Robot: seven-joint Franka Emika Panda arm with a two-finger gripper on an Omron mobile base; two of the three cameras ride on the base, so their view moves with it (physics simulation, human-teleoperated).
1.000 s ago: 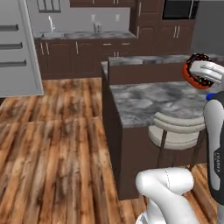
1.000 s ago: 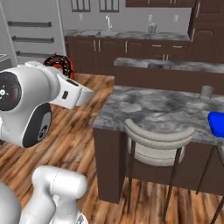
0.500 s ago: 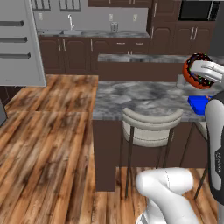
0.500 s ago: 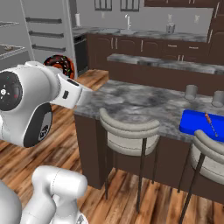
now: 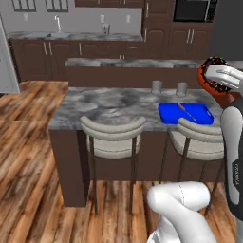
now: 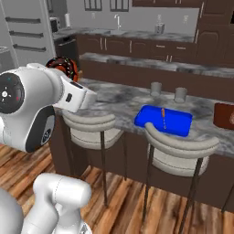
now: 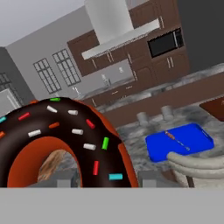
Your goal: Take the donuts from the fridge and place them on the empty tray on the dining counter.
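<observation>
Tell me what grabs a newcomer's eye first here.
The chocolate donut with coloured sprinkles looms in the hand view, held in the gripper. Next comes the bright blue board on the marbled counter, behind two pale stools, with two grey cups just beyond it.

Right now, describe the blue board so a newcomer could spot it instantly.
Find the long marbled dining counter with the pale padded stools. The blue board lies flat on it, just in front of two small grey cups. It is the bright blue thing, with a thin orange utensil across it.
</observation>
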